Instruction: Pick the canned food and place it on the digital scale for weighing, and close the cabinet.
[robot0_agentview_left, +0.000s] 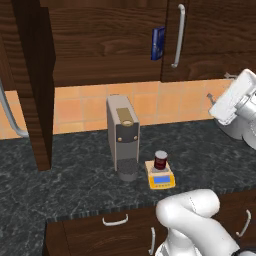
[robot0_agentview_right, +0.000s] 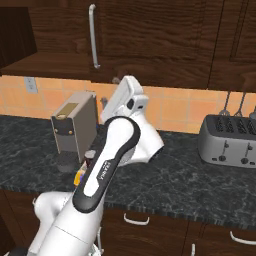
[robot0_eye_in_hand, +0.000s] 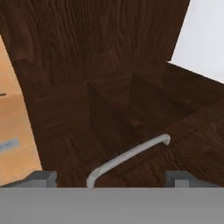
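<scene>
The canned food (robot0_agentview_left: 160, 160) already sits on the cream plate of the digital scale (robot0_agentview_left: 160, 177), just beside the coffee machine (robot0_agentview_left: 123, 141) on the dark counter (robot0_agentview_left: 75, 185). So I think the job left is shutting the cabinet (robot0_agentview_left: 105, 45). Its left door (robot0_agentview_left: 34, 85) swings far out, edge-on, and a blue box (robot0_agentview_left: 158, 43) stands inside.

The gripper (robot0_eye_in_hand: 111, 177) is up high, pointing at dark wood and a silver bar handle (robot0_eye_in_hand: 129, 155). Its 2 finger tips (robot0_eye_in_hand: 41, 178) sit wide apart with nothing between them.

To do this well, the arm should reach the open door and push on its flat face, slow and steady, until it sits flush, and keep clear of the can.

The scale has a blue display, but any words on it, the can or the box are too small to read
</scene>
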